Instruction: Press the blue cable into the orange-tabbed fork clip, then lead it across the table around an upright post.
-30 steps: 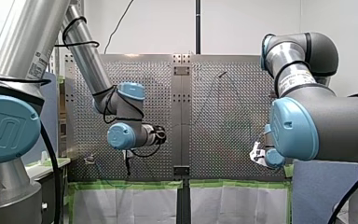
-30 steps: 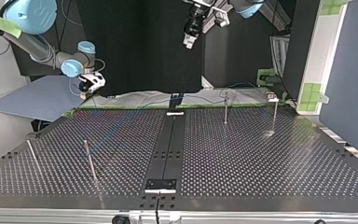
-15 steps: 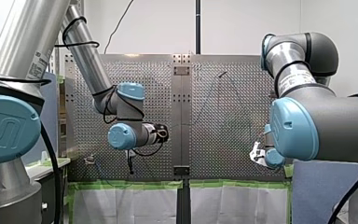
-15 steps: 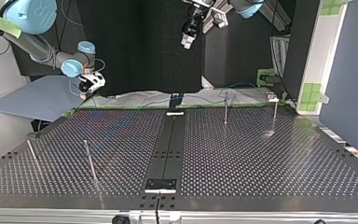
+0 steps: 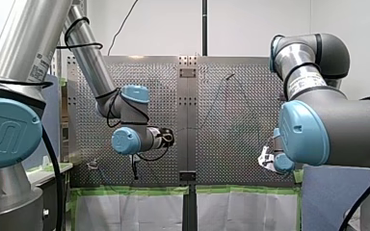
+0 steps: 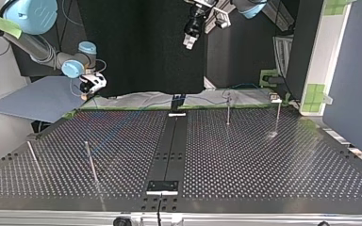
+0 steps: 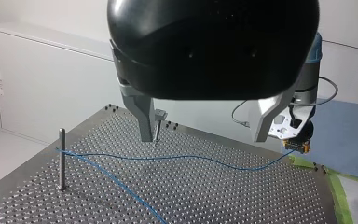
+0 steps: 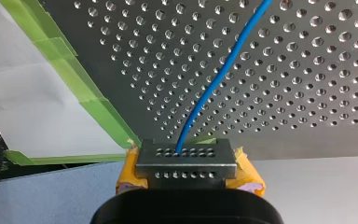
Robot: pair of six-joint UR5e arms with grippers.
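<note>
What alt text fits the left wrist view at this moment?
My left gripper hangs open and empty above the perforated table. Below it, a blue cable bends around an upright post and runs across the table to my right gripper, which has yellow pads.

A white wall (image 5: 250, 29) is seen behind the work area in the front view, crossed by a black upright pole (image 5: 204, 26). In the left wrist view a pale cabinet (image 7: 42, 93) (plain-fronted) is set on a light floor (image 7: 0, 158). In the top view a black backdrop (image 6: 136, 47) is flanked by a blue partition (image 6: 353, 70).
</note>
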